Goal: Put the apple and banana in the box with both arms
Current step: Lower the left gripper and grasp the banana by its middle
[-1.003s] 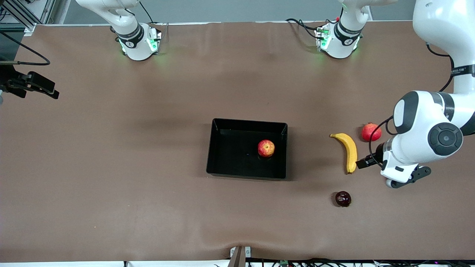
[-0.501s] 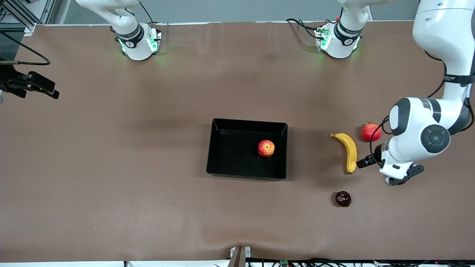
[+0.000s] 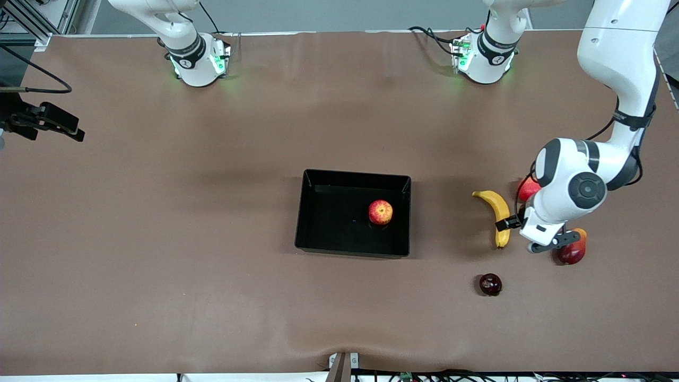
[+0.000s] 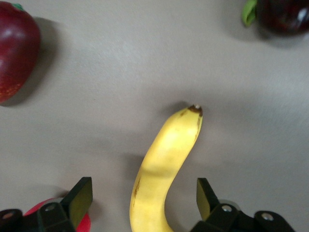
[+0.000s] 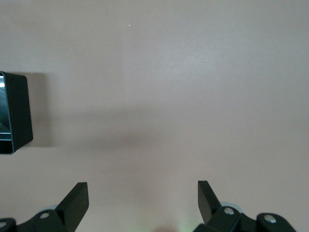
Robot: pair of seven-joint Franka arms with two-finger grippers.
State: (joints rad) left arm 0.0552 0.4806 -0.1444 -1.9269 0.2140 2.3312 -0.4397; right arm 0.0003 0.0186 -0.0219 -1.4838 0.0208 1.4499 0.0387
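Lowering my left gripper (image 4: 145, 198), fingers spread, astride the banana (image 3: 498, 216), which it was beside 1 second ago, I keep the open right gripper (image 5: 143, 200) waiting; apple (image 3: 380, 212) already in box (image 3: 318, 249).

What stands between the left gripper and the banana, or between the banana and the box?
Nothing visible. The left gripper is open with the banana between its fingers and nothing in the gap. From the banana to the box only bare table shows; the apple already lies in the box, and the dark fruit sits nearer the camera, off that line.
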